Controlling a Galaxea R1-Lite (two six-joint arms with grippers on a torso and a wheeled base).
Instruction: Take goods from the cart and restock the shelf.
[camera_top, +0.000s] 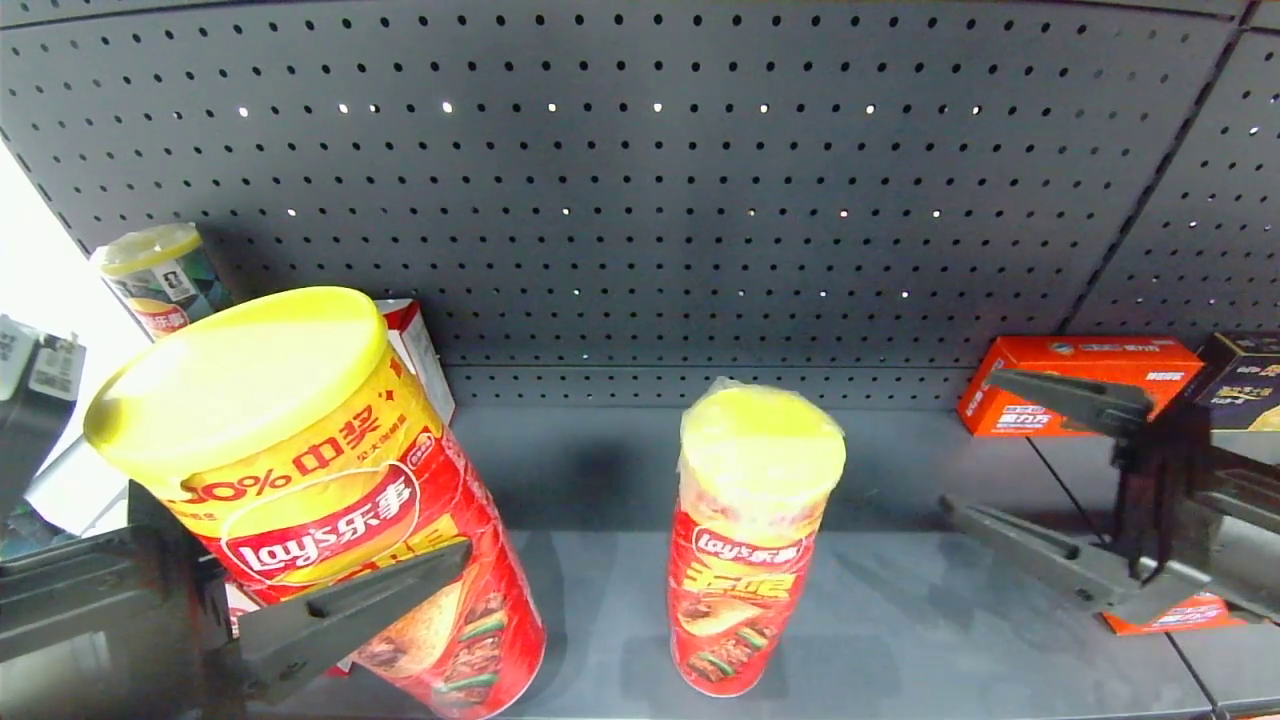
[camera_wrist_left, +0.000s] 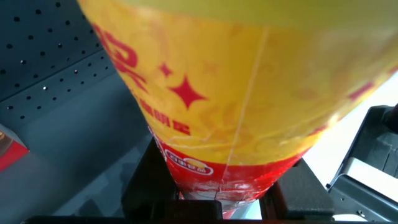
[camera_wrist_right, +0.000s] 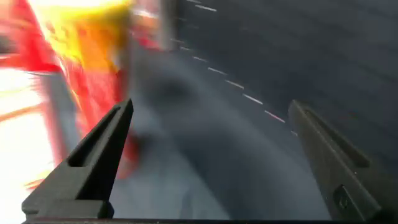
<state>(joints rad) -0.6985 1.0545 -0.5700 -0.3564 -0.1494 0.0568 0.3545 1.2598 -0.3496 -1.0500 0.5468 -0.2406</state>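
- Held chips can is clamped in the left gripper, tilted, at the left front of the shelf.
- Second chips can is stood upright mid-shelf, apart from the held one.
- Right gripper is spread wide with nothing gripped, near the orange box at back right.

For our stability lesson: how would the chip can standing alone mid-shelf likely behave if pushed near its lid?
The standing can is tall on a narrow base, so a high push would probably tip it. Being round, it would likely roll once down. Its glossy wrap may prove slippery.
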